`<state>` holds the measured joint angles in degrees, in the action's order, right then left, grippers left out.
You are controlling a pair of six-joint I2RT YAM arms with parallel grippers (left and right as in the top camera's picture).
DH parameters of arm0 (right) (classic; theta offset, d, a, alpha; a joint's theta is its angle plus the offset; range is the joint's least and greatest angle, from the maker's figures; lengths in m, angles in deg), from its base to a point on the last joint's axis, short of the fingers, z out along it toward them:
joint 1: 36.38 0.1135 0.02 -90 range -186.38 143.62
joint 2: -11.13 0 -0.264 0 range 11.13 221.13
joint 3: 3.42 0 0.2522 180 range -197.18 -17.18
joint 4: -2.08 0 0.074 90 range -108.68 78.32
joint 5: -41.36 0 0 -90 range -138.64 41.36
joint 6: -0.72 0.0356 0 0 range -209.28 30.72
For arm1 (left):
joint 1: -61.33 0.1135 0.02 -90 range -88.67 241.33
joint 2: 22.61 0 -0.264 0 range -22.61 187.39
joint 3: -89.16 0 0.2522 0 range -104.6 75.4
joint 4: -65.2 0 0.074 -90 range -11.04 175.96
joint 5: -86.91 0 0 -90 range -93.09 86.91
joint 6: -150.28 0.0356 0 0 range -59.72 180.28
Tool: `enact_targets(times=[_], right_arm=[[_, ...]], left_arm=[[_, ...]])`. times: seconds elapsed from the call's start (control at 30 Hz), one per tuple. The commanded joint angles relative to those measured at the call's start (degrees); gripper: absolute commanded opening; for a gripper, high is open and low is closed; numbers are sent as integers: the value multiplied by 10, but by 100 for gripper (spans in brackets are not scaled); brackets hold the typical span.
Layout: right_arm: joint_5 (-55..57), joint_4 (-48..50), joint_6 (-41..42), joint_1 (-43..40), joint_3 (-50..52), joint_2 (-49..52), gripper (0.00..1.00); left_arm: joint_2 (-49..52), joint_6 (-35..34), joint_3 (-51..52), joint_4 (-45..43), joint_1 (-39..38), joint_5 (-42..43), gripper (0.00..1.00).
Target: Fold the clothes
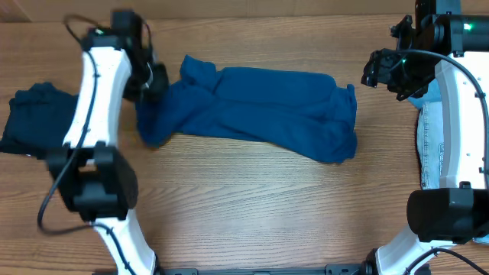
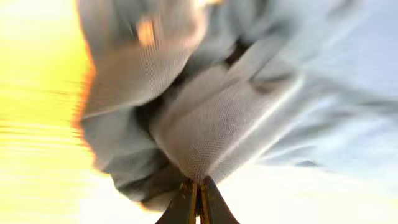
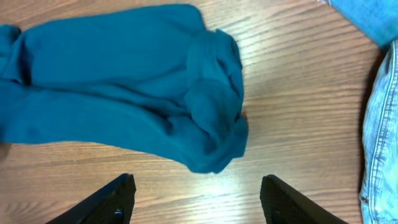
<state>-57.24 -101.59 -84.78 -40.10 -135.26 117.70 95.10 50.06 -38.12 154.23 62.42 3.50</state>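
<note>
A blue garment [image 1: 260, 111] lies crumpled across the middle of the wooden table, stretched left to right. My left gripper [image 1: 151, 82] is shut on its left end; in the left wrist view the closed jaws [image 2: 198, 193] pinch a fold of the cloth [image 2: 217, 124], which looks washed-out grey there. My right gripper [image 1: 380, 70] is open and empty, held above the table just right of the garment's right end. In the right wrist view the open fingers [image 3: 198, 199] frame bare wood below the blue garment [image 3: 124, 81].
A folded dark navy garment [image 1: 34, 114] lies at the left edge. Light blue denim clothing [image 1: 451, 145] lies at the right edge, also in the right wrist view [image 3: 379, 124]. Bare wood runs along the table's front.
</note>
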Motion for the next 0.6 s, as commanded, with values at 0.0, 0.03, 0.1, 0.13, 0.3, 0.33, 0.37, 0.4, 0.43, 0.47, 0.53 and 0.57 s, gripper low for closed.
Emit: enact_targets(times=[0.0,0.03,0.1,0.13,0.3,0.33,0.37,0.4,0.43,0.47,0.53,0.57], right_arm=[[-11,14,3,-2,-11,-5,71],[-23,14,3,-2,-11,-2,71],[-33,13,3,-2,-7,9,71],[-33,17,3,-2,5,15,70],[-52,56,16,-8,93,59,64],[-80,70,14,-8,128,69,61],[-95,77,10,-8,149,73,61],[-112,90,1,-8,181,76,61],[-125,117,1,-9,224,76,62],[-127,135,3,-11,246,76,67],[-145,157,3,-18,269,76,70],[-151,169,2,-22,281,76,72]], left_arm=[[-117,19,-114,9,-4,-10,4],[-134,25,-125,10,-4,-10,4],[-156,26,-128,16,-4,-10,4],[-159,30,-128,24,-4,-10,4],[-158,42,-122,36,-4,-10,4],[-158,45,-122,36,-4,-10,4],[-158,45,-122,38,-4,-10,4],[-158,50,-122,39,-4,-10,4],[-158,56,-122,40,-4,-10,4],[-158,56,-122,40,-4,-10,4],[-158,56,-122,40,-4,-10,4],[-158,56,-122,40,-4,-10,4]])
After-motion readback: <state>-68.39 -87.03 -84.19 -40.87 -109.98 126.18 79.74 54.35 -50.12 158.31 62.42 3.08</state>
